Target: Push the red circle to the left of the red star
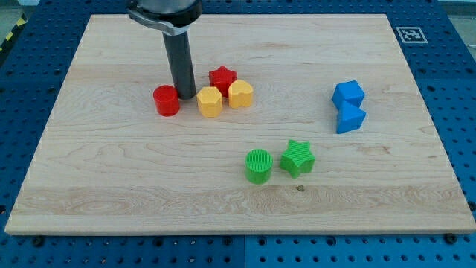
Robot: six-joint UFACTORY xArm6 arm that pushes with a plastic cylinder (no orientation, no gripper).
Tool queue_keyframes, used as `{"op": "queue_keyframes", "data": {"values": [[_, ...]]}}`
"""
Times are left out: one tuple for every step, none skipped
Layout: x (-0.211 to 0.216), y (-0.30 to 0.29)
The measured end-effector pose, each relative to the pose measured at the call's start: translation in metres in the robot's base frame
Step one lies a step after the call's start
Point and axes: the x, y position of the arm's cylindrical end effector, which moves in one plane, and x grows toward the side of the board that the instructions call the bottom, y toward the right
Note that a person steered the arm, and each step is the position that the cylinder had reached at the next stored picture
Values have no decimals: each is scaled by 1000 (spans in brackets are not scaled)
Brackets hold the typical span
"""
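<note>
The red circle [166,100] already sits at nine o'clock of the red star [222,77], my tip [185,97] between them, no gripper to report, so little remains.

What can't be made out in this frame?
- Arm above the rod: cut off by the view's top edge.
- Red star: its lower part is hidden behind the two yellow blocks.
- My tip against the red circle: touching or a hair apart, cannot tell.
- Blue blocks: exact shapes unclear.
</note>
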Motion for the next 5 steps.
{"op": "queue_keyframes", "data": {"values": [[-20, -26], [-20, -68], [17, -89], [49, -80], [41, -77]]}}
